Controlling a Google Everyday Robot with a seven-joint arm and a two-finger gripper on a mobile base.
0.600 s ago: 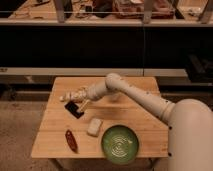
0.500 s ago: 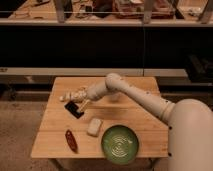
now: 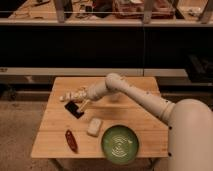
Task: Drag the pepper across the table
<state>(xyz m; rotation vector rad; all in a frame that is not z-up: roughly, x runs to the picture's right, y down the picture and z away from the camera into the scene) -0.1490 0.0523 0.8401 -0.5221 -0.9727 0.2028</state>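
The small dark red, chili-shaped pepper [image 3: 71, 140] lies near the front left corner of the square, pale wooden plank tabletop [image 3: 52, 127], touched by nothing. The gripper [image 3: 74, 100] hovers well behind it, at the far end of a flat black rectangular phone [image 3: 75, 108], on a pale arm [image 3: 135, 97] that reaches in from the right. Its jaws look spread apart and hold nothing. A white rounded block [image 3: 94, 126] lies between the pepper and a round green plate [image 3: 120, 144].
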